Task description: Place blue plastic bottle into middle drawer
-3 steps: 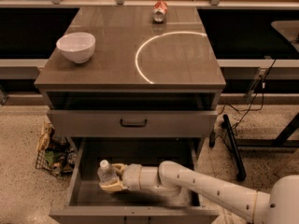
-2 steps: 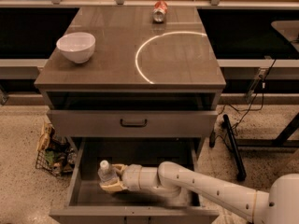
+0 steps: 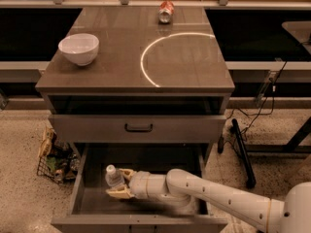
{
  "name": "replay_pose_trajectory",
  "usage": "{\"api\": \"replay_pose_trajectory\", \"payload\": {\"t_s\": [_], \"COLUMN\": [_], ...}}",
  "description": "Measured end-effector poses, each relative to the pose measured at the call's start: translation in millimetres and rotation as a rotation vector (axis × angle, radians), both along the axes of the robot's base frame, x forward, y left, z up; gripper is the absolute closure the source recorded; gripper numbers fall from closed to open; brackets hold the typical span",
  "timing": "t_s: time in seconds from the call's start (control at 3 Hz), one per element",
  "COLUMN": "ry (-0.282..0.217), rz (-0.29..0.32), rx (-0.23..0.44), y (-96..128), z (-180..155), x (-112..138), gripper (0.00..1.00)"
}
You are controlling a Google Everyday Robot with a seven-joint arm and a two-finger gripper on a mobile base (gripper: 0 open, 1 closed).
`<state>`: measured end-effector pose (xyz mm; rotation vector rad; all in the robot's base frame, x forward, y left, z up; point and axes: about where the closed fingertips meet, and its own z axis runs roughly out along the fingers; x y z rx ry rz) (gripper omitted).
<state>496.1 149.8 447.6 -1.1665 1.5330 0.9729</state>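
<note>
We can read no writing on the bottle (image 3: 114,177) or on the red can (image 3: 166,11). The bottle stands roughly upright, white cap uppermost, inside the open drawer (image 3: 80,183), toward its left wall. The gripper (image 3: 116,183) is down in that drawer, its jaws opening around the bottle's body. The white arm (image 3: 218,198) reaches in from the lower right, nearly level. On the cabinet top (image 3: 194,67), a white bowl (image 3: 78,48) sits near the left edge and the can lies at the far edge.

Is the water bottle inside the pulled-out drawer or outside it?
Inside. The blue plastic bottle stands upright, cap up, between the side walls of the middle drawer, being released by the gripper inside it.
</note>
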Motion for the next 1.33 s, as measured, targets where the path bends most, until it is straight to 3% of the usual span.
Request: {"api": "replay_pose_trajectory", "payload": {"t_s": [0.33, 0.67, 1.0, 1.33], "ry": [-0.014, -0.022, 0.001, 0.041], "rz": [-0.003, -0.007, -0.046, -0.112], "rx": [-0.051, -0.091, -0.14, -0.194], "y": [-22, -43, -72, -123], "z": [1, 3, 6, 8], "x": [0, 1, 5, 3], "gripper": [0.0, 0.0, 0.0, 0.16]}}
